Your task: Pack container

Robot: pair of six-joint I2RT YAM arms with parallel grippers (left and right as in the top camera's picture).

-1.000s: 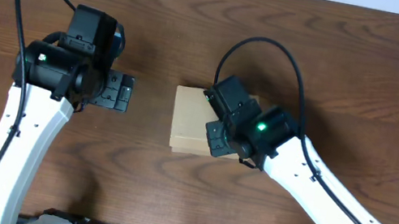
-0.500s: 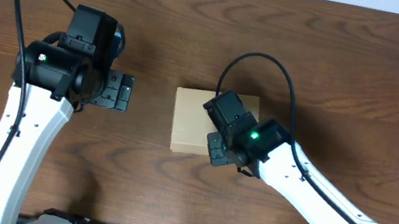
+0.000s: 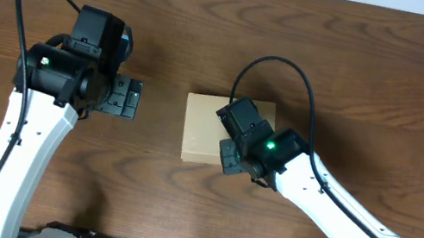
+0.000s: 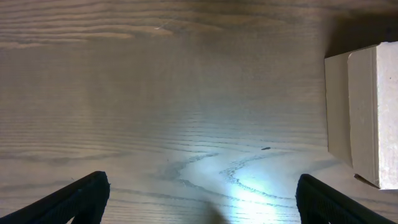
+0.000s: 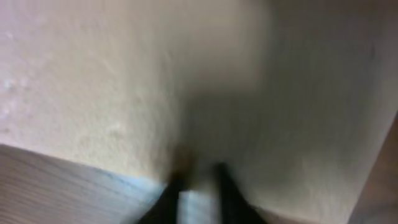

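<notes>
Right now the small rectangular tan cardboard box (image 3: 202,123) sits near the middle of the dark brown wooden counter (image 3: 377,78), between the two white-and-black arms. From above it reads as a plain tan rectangle, its flap lying flat on top. The right gripper (image 5: 198,198) hangs over the box's near right part, its black wrist housing, with a green light lit on it, covering that corner from above. Its own camera is pressed so close that the picture is mostly blurred pale cardboard, with a strip of wood grain at the lower left. Two dark fingertips (image 5: 174,198) show at the bottom edge, so the jaws stand only a narrow way apart; I cannot tell whether anything sits between them. The left gripper (image 3: 131,99) is left of the box and apart from it, pointing mostly down at the counter. Its jaws are spread wide with only bare counter between them, and the box's left end shows at the right edge of its wrist view.
</notes>
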